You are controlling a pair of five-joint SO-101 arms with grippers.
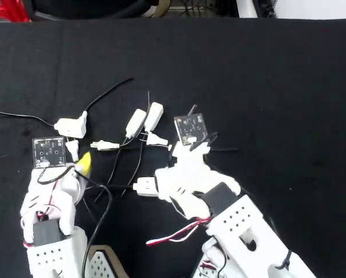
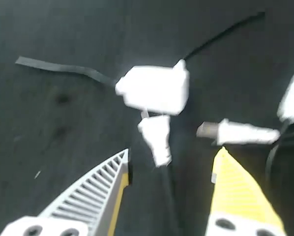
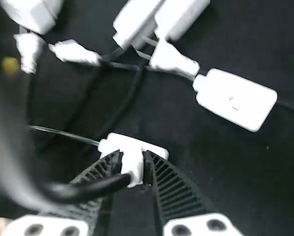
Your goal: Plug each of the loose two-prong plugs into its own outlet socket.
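Each plug we see is white, the cords black, and the tabletop plain black. We find the left gripper ribbed, yellow on one finger and white on the other, and the right gripper ribbed black.

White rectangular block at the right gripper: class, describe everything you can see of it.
The small white rectangular block looks like smooth plastic with rounded corners. A thin black cord leaves one end. It lies on the black table cloth, on the near side of the other white pieces and apart from them. The right gripper is shut on a white plug in front of it, its black ribbed fingers pressing the plug from two sides. No prongs or socket slots can be made out on it.
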